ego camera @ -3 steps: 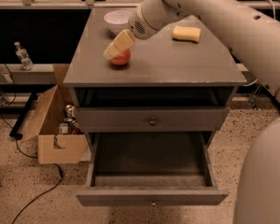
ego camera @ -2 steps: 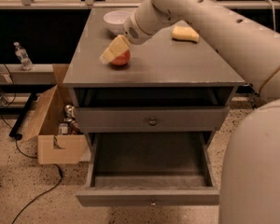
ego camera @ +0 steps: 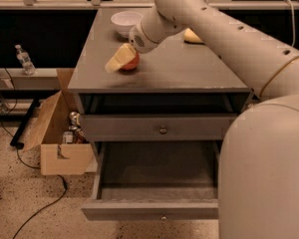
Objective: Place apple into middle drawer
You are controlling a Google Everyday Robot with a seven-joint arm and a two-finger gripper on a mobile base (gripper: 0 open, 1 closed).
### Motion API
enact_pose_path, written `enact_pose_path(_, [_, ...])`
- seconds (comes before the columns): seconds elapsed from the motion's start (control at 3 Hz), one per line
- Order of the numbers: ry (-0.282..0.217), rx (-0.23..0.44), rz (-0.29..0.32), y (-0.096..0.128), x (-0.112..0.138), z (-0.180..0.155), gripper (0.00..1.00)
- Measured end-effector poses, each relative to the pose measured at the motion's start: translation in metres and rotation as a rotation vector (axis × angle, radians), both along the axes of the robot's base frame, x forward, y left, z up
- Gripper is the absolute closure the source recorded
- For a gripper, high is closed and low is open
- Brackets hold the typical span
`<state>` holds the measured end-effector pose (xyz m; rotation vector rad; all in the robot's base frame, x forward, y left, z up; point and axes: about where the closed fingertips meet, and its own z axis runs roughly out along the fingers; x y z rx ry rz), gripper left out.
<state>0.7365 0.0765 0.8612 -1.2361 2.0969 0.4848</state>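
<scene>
The apple (ego camera: 131, 63), small and red-orange, rests on the grey cabinet top (ego camera: 189, 68) near its front left. My gripper (ego camera: 118, 59) is down at the apple, its cream tip covering the apple's left and upper side. The middle drawer (ego camera: 154, 210) is the lowest one; it is pulled out and open, and its grey inside is bare. The knobbed drawer front (ego camera: 163, 130) above it is closed.
A white bowl (ego camera: 126, 21) stands at the back of the cabinet top, and a yellow sponge (ego camera: 193, 35) lies partly behind my arm. An open cardboard box (ego camera: 60, 138) sits on the floor to the left, a water bottle (ego camera: 24, 59) beyond it. My large arm fills the right side.
My arm has swung left and closer to the camera, filling more of the right side. The gripper stays at the apple, which has not visibly moved.
</scene>
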Motion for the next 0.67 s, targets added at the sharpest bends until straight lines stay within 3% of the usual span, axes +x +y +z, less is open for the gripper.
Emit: enact_pose_path(0.67, [0.007, 0.048, 0.0, -0.0022, 0.002, -0.0045, 0.49])
